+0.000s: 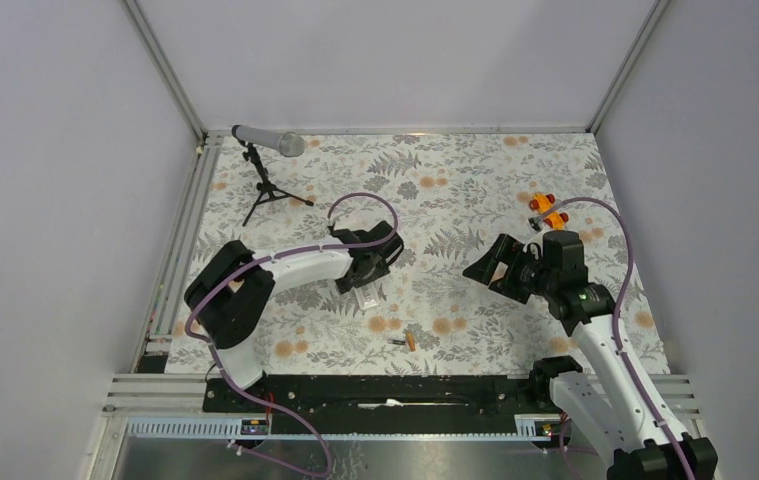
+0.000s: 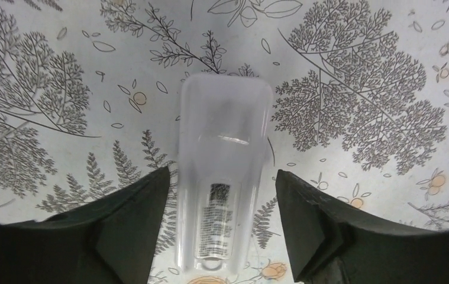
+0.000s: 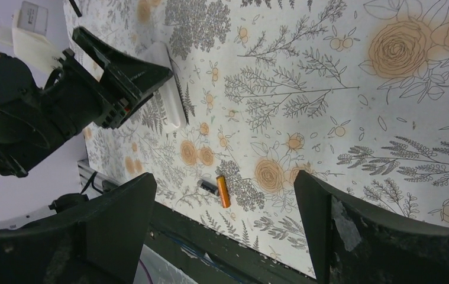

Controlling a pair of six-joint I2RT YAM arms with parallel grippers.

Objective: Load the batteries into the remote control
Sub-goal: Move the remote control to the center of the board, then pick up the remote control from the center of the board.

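Note:
The white remote control (image 2: 222,148) lies flat on the floral tablecloth, a printed label on its upper face. My left gripper (image 2: 222,174) is open and straddles it, with a small gap on each side. From above, the left gripper (image 1: 370,280) covers most of the remote (image 1: 367,297). The two batteries (image 1: 404,341) lie touching near the table's front edge; in the right wrist view one shows coppery orange (image 3: 223,190) and the other dark (image 3: 209,186). My right gripper (image 1: 483,268) is open and empty, raised right of centre, far from them.
A grey microphone (image 1: 270,141) on a black tripod stands at the back left. An orange toy car (image 1: 547,208) with red wheels sits at the back right. A black rail (image 1: 385,390) runs along the near table edge. The left arm's purple cable (image 1: 365,200) loops above the table.

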